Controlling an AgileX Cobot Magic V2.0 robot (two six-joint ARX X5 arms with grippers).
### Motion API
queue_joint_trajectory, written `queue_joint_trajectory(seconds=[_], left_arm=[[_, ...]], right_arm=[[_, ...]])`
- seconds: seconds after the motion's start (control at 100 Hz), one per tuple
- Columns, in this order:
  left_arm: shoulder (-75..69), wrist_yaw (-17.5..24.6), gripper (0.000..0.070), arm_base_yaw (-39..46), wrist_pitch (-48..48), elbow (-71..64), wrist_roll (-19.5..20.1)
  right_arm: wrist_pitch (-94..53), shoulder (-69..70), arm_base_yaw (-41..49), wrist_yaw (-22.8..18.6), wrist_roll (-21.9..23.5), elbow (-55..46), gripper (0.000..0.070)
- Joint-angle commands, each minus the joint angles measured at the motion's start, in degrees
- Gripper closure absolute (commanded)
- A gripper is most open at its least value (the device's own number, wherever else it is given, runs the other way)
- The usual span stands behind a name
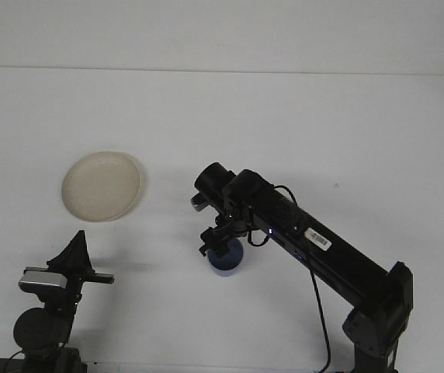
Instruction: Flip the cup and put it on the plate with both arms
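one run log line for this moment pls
right gripper: at small blue cup | left gripper: idle, near edge | round cream plate: empty, far left

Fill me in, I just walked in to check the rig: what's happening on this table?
The right arm's end effector is down over a blue cup near the middle of the white table; whether it has a grip is hidden. The cream plate sits apart to the left, with nothing on it. The left end effector waits near the front-left edge, holding nothing.
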Motion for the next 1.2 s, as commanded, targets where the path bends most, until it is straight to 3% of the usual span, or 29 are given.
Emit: queue_joint_trajectory(seconds=[0.0,0.24,0.75,0.93,1.19], left_arm=[[-0.1,-0.2,0.0688,-0.1,0.5,-1.1,-0.1],[-0.1,-0.2,0.0688,-0.1,0.5,-1.1,-0.1],[-0.1,-0.2,0.0688,-0.1,0.5,-1.1,-0.1],[-0.1,-0.2,0.0688,-0.1,0.5,-1.1,-0.1],[-0.1,-0.2,0.0688,-0.1,0.5,-1.1,-0.1]], right_arm=[[-1.6,-0.7,0.3,-0.3,-1.4,2.8,0.0243],[-1.7,-6.8,-5.0,-0.9,-3.9,4.3,0.0243],[-1.7,-22.8,-29.6,-1.0,-6.4,1.1,0.0243],[-0.4,-30.1,-36.3,-1.0,-6.6,-6.6,0.0243],[10.9,-45.6,-44.2,-1.0,-6.7,-25.9,0.0243]])
